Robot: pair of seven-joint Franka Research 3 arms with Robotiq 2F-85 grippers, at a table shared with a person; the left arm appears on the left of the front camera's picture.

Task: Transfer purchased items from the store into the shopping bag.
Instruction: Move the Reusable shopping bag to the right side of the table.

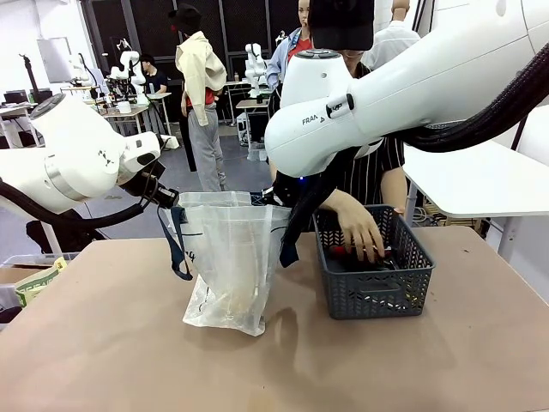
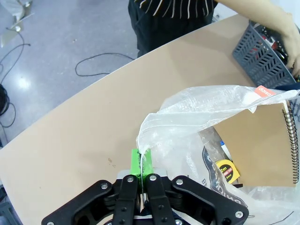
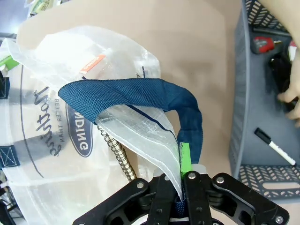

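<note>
Partway through, I'd say: a spiral notebook (image 2: pixel 255 145) and yellow tape measure (image 2: pixel 228 169) sit inside the shopping bag (image 1: pixel 227 266), while the person's hand (image 1: pixel 360 236) digs in the basket (image 1: pixel 377 292) beside it, where a marker (image 3: pixel 275 146) lies. The left claw (image 2: pixel 141 161) and right claw (image 3: pixel 183 159) each pinch the bag's rim, spreading its mouth above the tabletop (image 1: pixel 103 343)

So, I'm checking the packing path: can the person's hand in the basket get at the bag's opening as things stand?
Probably yes. The left gripper and right gripper pinch opposite rims of the shopping bag, holding its mouth open, and the person's hand is in the basket just beside it.
</note>
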